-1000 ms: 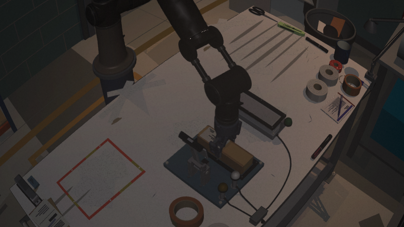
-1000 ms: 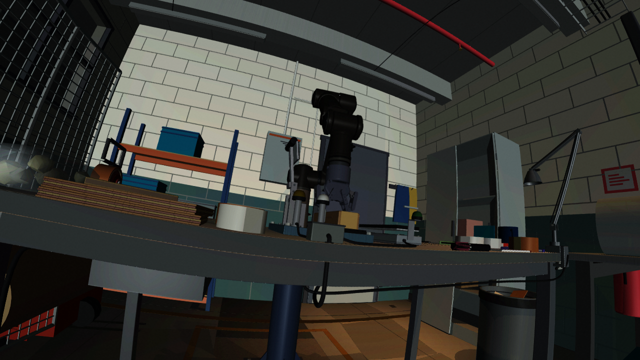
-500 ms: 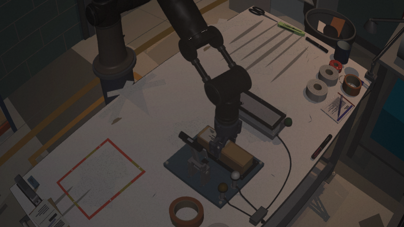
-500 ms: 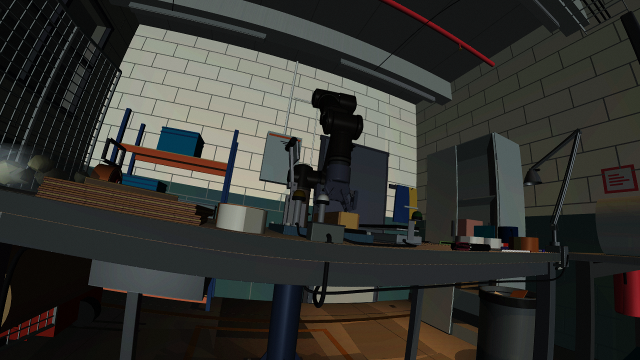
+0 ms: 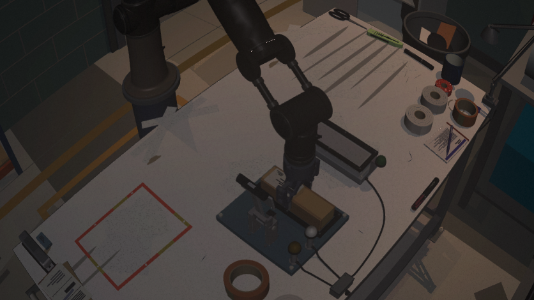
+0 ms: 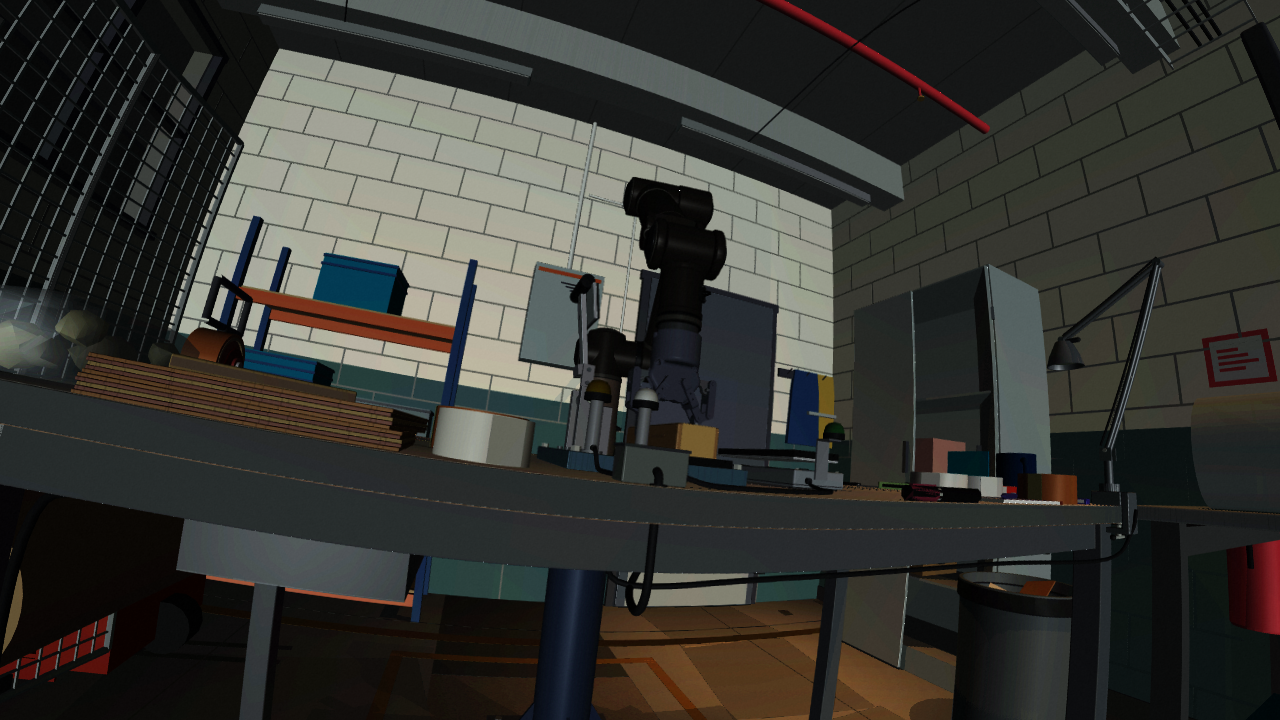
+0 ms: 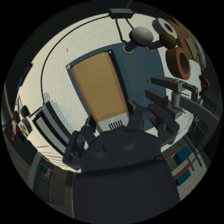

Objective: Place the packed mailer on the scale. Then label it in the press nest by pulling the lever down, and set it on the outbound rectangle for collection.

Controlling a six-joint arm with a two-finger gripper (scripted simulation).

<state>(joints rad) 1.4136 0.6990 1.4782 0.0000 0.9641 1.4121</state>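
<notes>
The brown packed mailer [image 5: 298,199] [image 7: 100,88] is partly hidden by my wrist. It lies in the nest of the press on the blue base plate [image 5: 280,227]. A white label patch with dark bars shows at its near end in the wrist camera. The press lever [image 5: 251,184] [image 6: 584,295] stands raised beside the mailer, its dark handle pointing up and away. The scale [image 5: 345,149] sits just behind the press and carries nothing. The red outbound rectangle [image 5: 133,235] lies on the table to the left. My gripper [image 5: 289,194] [image 7: 113,123] hovers just above the mailer, open and holding nothing.
An orange tape roll [image 5: 246,279] lies in front of the press. Two round-knobbed posts [image 5: 310,233] and a cable run to a small box [image 5: 341,285] at the table edge. Grey tape rolls [image 5: 425,108], a clipboard and pens lie to the right.
</notes>
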